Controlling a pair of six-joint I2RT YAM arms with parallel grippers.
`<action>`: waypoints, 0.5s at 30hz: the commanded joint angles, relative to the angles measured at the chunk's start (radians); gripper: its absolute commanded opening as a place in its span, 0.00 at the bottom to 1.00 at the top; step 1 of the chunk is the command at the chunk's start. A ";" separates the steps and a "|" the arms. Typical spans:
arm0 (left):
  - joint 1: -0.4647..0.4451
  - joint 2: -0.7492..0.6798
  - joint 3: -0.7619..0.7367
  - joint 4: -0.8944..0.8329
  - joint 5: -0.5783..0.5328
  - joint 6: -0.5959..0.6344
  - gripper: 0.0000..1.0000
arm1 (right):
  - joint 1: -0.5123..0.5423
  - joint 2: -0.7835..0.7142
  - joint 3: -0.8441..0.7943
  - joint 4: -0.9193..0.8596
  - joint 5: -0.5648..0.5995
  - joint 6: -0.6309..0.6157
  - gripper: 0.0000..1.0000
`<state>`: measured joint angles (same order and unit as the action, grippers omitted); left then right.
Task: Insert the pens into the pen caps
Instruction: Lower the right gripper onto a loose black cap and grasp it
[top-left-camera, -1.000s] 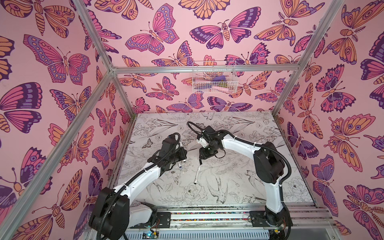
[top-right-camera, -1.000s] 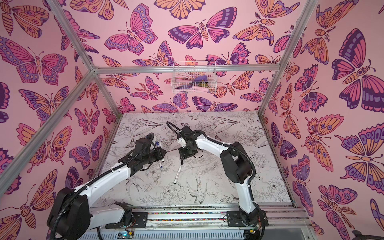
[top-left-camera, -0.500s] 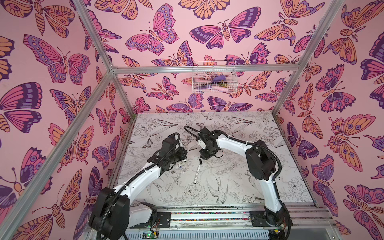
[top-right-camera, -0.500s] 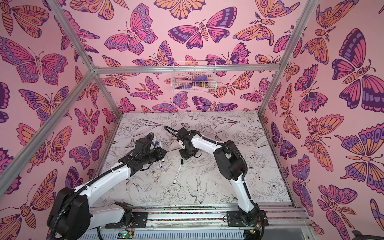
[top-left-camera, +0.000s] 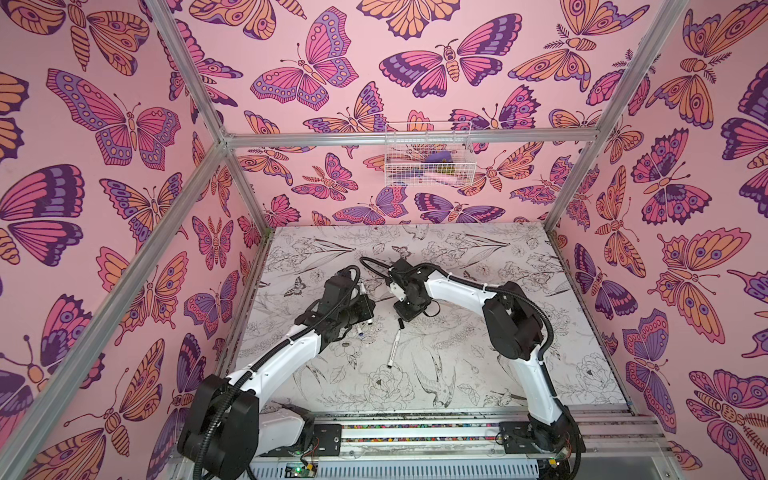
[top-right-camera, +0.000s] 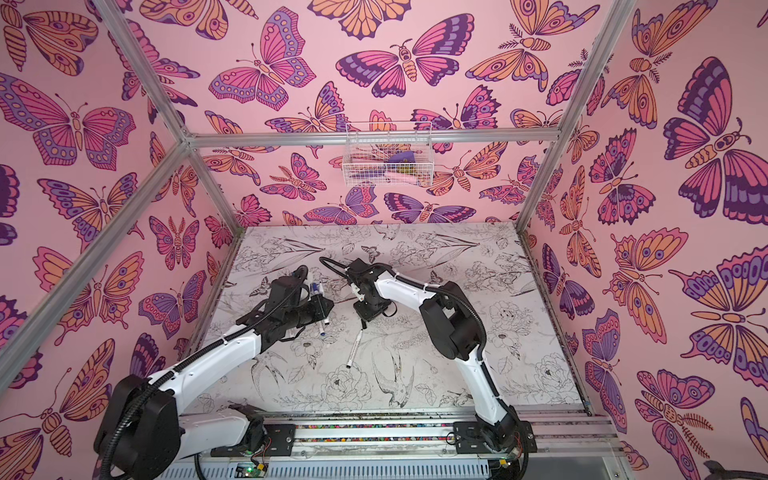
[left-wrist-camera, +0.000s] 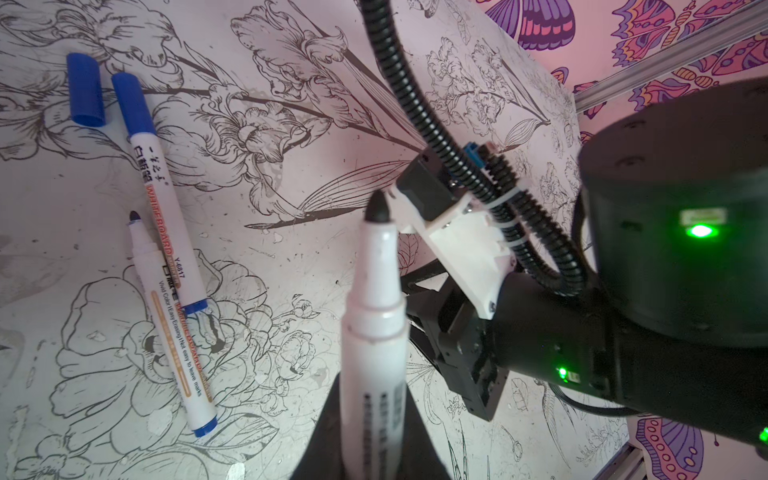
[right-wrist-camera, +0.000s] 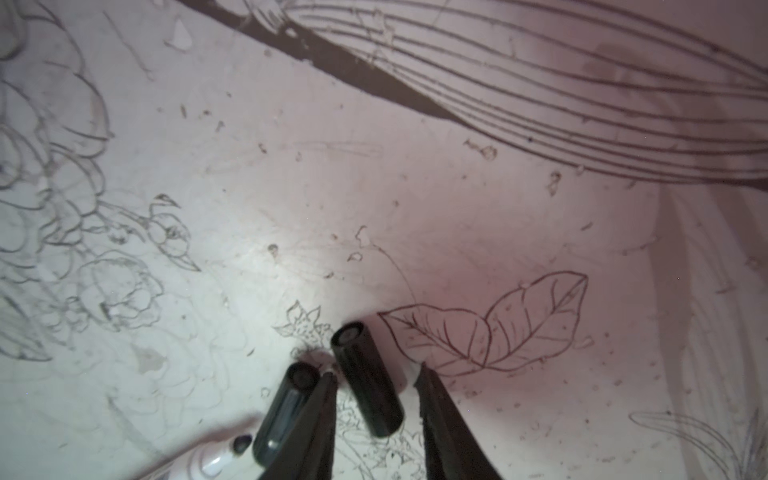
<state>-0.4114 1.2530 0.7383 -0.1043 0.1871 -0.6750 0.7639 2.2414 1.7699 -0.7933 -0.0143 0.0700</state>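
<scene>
Change over the last second: right gripper (top-left-camera: 409, 313) lowered at centre of a top view, jaws narrowed yet apart, straddling black cap (right-wrist-camera: 368, 382) on table (right-wrist-camera: 415, 208), not yet pinched; second cap (right-wrist-camera: 284, 409) just outside. Left gripper (left-wrist-camera: 372, 436) clamped on uncapped pen (left-wrist-camera: 374, 316), left of centre. Loose pen (top-left-camera: 394, 349) below centre unmoved. Means pickup near, capping next.

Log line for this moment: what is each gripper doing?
left gripper: shut on uncapped black-tipped pen | right gripper: jaws open astride loose black cap | phase: cap not yet gripped
</scene>
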 joint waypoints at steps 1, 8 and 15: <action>0.006 -0.010 0.004 0.005 0.017 0.001 0.00 | 0.008 0.041 0.038 -0.046 0.044 -0.039 0.36; 0.006 -0.004 0.003 0.009 0.031 0.005 0.00 | 0.025 0.076 0.049 -0.040 0.058 -0.050 0.33; 0.001 0.010 0.017 0.030 0.105 0.041 0.00 | 0.015 0.045 0.088 -0.027 0.025 -0.017 0.08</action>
<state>-0.4118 1.2537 0.7383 -0.0994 0.2390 -0.6655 0.7815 2.2852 1.8412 -0.8082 0.0280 0.0521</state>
